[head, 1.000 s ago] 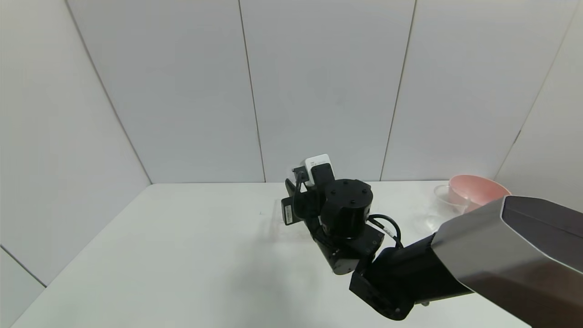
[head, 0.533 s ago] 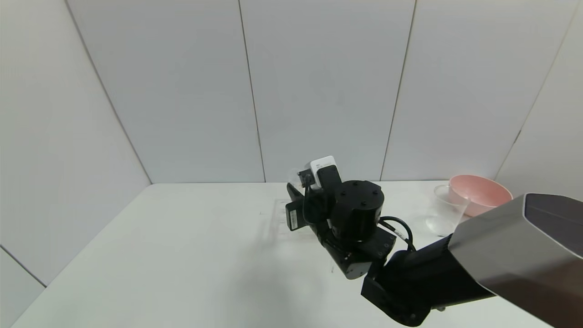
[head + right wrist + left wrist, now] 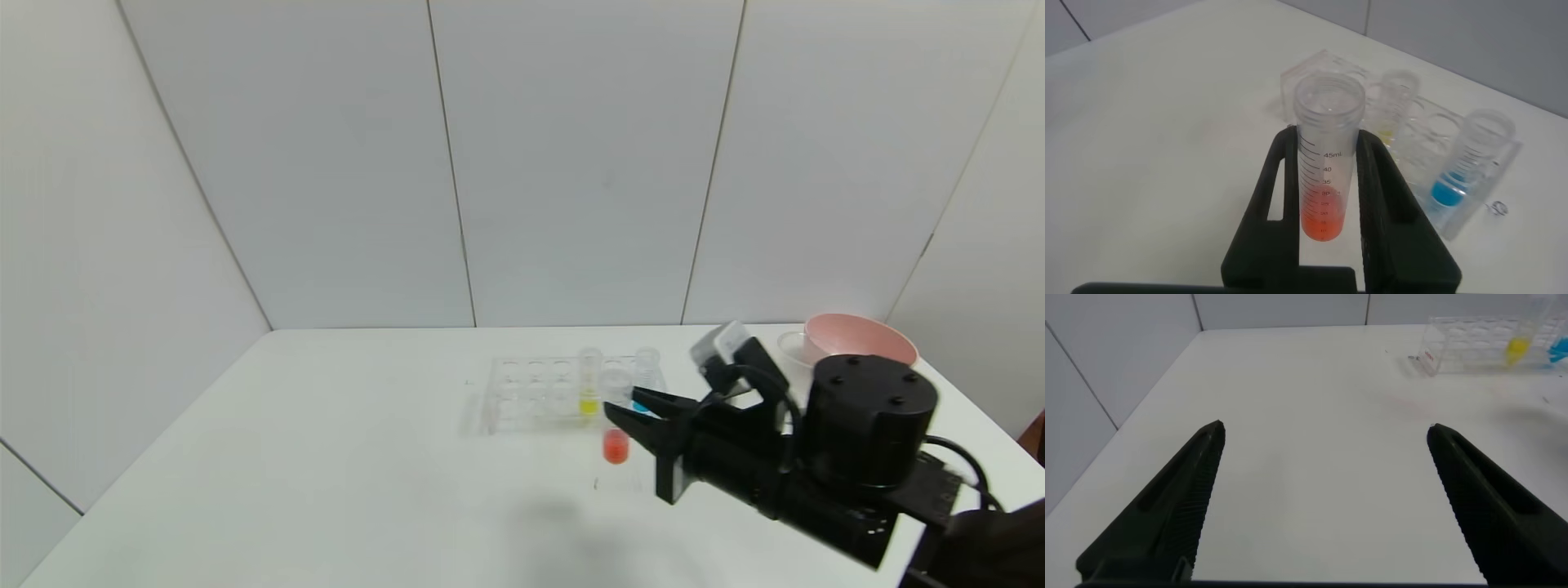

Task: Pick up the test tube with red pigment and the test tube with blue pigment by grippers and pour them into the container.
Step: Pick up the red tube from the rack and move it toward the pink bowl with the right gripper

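Observation:
My right gripper (image 3: 624, 402) is shut on the test tube with red pigment (image 3: 616, 445) and holds it upright just in front of the clear rack (image 3: 531, 392). In the right wrist view the red tube (image 3: 1327, 171) stands between the black fingers (image 3: 1388, 196). The test tube with blue pigment (image 3: 645, 371) stands in the rack's right end and also shows in the right wrist view (image 3: 1458, 175). The container (image 3: 796, 349), a clear cup, stands at the far right next to the pink bowl. My left gripper (image 3: 1324, 427) is open and empty over bare table, far from the rack.
A yellow-liquid tube (image 3: 589, 384) stands in the rack left of the blue one. A pink bowl (image 3: 857, 339) sits at the table's back right corner behind the cup. The rack (image 3: 1470, 347) shows far off in the left wrist view.
My right arm has swung to the right, uncovering the rack. The red tube now hangs in the gripper in front of the rack.

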Robot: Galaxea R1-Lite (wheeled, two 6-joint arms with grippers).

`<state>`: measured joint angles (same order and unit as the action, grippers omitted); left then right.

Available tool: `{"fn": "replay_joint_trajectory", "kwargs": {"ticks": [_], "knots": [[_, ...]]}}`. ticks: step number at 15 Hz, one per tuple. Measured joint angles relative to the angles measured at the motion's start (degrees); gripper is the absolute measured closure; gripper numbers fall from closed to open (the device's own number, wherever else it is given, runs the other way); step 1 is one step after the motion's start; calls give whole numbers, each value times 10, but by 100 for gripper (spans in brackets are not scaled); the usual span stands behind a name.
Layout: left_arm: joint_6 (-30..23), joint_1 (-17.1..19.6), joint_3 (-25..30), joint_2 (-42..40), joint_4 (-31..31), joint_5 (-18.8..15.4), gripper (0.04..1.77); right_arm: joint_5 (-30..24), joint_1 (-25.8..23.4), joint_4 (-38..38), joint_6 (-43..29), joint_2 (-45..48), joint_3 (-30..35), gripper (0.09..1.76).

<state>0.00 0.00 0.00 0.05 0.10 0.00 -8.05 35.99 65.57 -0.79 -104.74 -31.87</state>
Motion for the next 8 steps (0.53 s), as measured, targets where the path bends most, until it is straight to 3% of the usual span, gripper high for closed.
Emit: {"fn": "replay_joint_trajectory", "kwargs": {"ticks": [3, 8], "knots": [[0, 0, 0, 0, 0, 0, 5, -111, -125, 0, -1, 67, 63, 137], [0, 0, 0, 0, 0, 0, 5, -302, -362, -1, 0, 118, 91, 137]]}}
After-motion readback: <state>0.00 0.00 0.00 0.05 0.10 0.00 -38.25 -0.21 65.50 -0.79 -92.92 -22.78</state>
